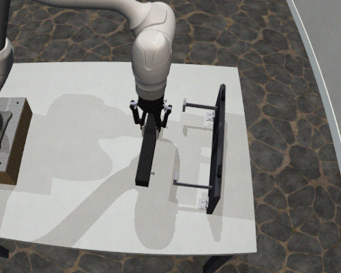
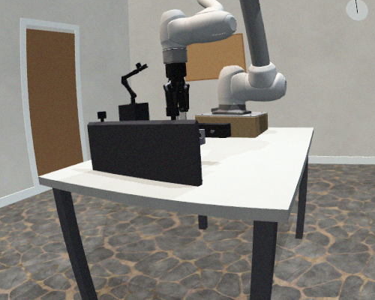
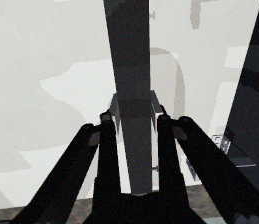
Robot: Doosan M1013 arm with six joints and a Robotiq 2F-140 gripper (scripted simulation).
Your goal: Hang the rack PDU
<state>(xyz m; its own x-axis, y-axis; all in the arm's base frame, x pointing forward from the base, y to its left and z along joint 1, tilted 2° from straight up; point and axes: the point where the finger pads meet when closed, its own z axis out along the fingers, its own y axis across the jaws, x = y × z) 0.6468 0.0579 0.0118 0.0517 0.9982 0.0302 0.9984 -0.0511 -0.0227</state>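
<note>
The rack PDU (image 1: 146, 155) is a long black bar with a small button (image 1: 153, 173) on the side facing the plates. My gripper (image 1: 151, 124) is shut around its middle and holds it above the white table, pointing down. The two keyhole plates (image 1: 184, 104) (image 1: 175, 176) sit on the ends of grey rods that stick out from an upright black panel (image 1: 216, 148). The PDU is to the left of the plates, apart from them and roughly parallel to the panel. In the wrist view the PDU (image 3: 132, 90) runs away between my fingers. In the exterior view only one end of the PDU (image 2: 216, 130) shows behind the panel (image 2: 145, 151).
The arm's wooden base block (image 1: 9, 141) stands at the table's left edge. Small white brackets (image 1: 210, 117) (image 1: 202, 204) hold the panel's foot. A black box with a jointed stand (image 2: 133, 91) is behind the panel. The table's right edge is just beyond the panel.
</note>
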